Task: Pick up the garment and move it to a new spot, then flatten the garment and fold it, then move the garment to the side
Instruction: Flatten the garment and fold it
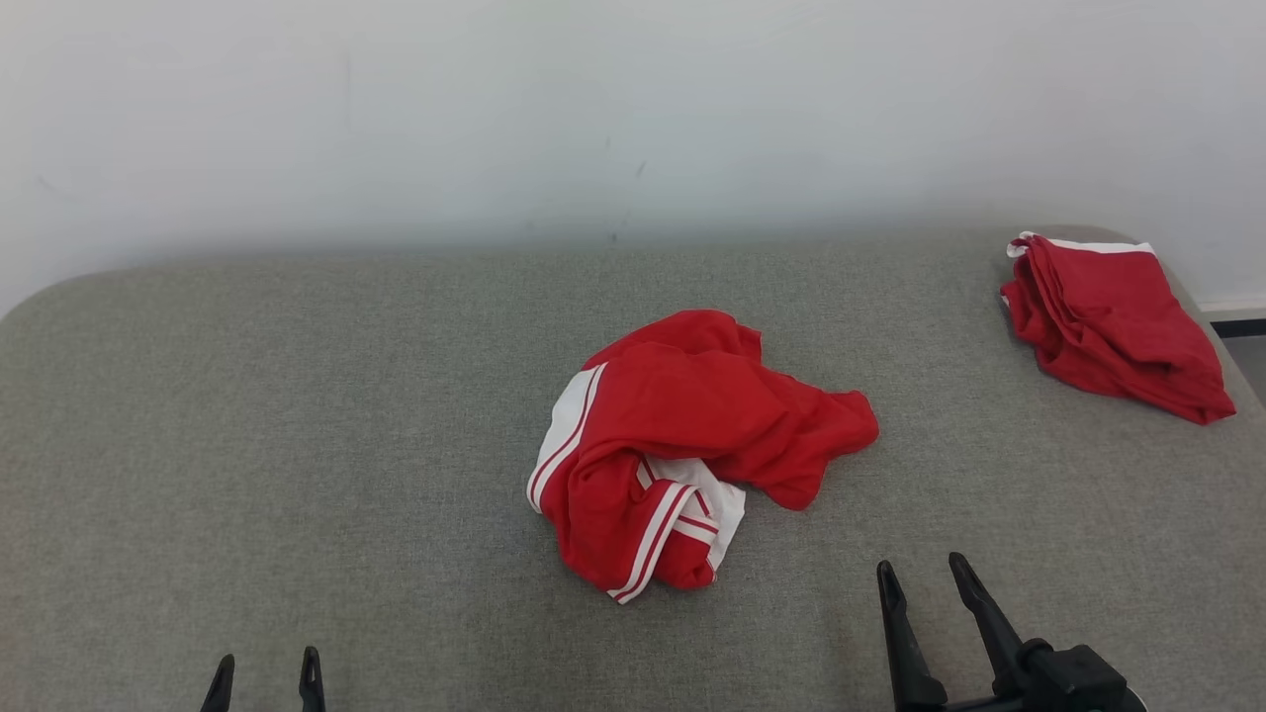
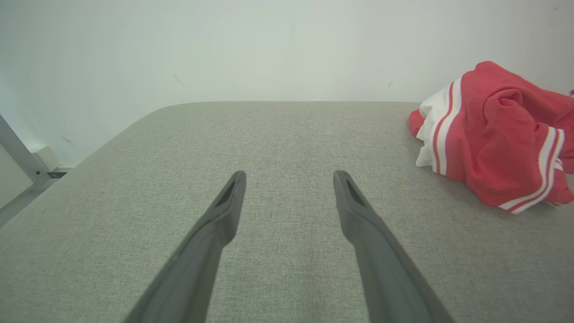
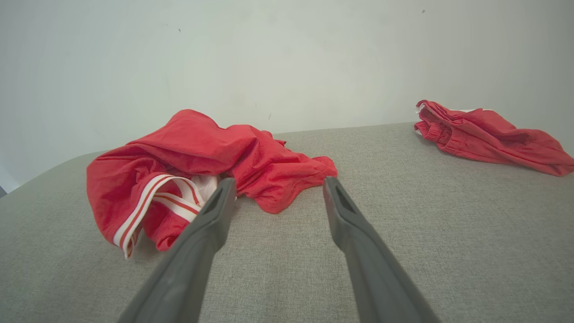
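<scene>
Leftmost, item one: left gripper [image 1: 267, 661], cut off by the lower edge of the head view so that just two dark fingertips showed. Jaws stood wide apart with nothing between them, above bare fabric. Its wrist view gave the same spread fingers over the grey padded surface [image 1: 297, 445], which was rounded at its far left corner. Beyond that corner stood a slanted metal post [image 2: 18, 148] with a pale box [image 2: 44, 158] at its foot, too blurred to identify.

Item two: garment [image 1: 692, 435], red with white panels and striped trim, lay crumpled in a heap near the middle of the surface, apart from both grippers. Folds hid its outline, so the kind of clothing could not be told. In the left wrist view its right part ran off the frame edge.

Item three: right gripper [image 1: 921, 566], lower right of the head view, body partly cropped by the bottom edge. Fingers were spread wide and held nothing. In its wrist view one finger overlapped the heap's striped hem, but the head view showed bare fabric between them.

Item four: second red garment [image 1: 1108, 326], white band along its far edge, bunched at the far right corner of the surface, well apart from the first. Its lower layers were hidden. Behind all stood a plain pale wall [image 1: 593, 119].
</scene>
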`<state>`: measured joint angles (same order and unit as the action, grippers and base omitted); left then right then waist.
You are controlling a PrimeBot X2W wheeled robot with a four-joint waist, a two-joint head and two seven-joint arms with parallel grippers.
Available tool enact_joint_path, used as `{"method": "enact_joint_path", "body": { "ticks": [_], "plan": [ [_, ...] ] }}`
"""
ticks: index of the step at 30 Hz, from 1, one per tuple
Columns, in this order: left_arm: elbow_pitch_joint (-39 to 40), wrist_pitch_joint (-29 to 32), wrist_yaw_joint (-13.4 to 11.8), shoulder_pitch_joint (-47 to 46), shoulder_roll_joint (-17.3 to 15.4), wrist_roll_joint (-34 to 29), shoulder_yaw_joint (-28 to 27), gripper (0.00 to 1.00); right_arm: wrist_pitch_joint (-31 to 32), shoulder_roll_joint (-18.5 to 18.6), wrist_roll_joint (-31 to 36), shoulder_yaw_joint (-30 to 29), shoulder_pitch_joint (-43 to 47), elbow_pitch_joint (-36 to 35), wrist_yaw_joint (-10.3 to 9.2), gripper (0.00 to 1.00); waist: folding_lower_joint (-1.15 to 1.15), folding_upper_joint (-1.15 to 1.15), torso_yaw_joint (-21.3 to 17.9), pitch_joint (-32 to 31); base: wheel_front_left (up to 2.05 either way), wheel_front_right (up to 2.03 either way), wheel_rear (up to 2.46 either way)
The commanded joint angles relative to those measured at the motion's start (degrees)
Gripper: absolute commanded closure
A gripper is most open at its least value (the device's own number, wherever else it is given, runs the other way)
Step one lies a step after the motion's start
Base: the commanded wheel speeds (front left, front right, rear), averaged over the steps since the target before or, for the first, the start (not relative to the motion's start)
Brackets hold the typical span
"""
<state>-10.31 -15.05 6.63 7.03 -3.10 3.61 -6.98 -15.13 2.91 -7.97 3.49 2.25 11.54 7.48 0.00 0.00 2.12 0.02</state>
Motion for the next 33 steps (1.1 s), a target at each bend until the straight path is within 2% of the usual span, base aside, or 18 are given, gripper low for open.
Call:
{"method": "enact_joint_path", "body": {
  "ticks": [1, 33],
  "plan": [
    [-0.2, -0.2, 0.3, 0.0, 0.2, 0.3, -0.2, 0.0, 0.0, -0.1, -0.1, 0.1, 0.2, -0.1, 0.05, 0.0, 0.0, 0.0, 0.0, 0.0, 0.0, 0.0, 0.0],
    [-0.8, -0.2, 0.7, -0.5, 0.3, 0.8, -0.8, 0.0, 0.0, -0.1, -0.1, -0.1, 0.3, -0.2, 0.05, 0.0, 0.0, 0.0, 0.2, 0.5, 0.0, 0.0, 0.0]
  ]
}}
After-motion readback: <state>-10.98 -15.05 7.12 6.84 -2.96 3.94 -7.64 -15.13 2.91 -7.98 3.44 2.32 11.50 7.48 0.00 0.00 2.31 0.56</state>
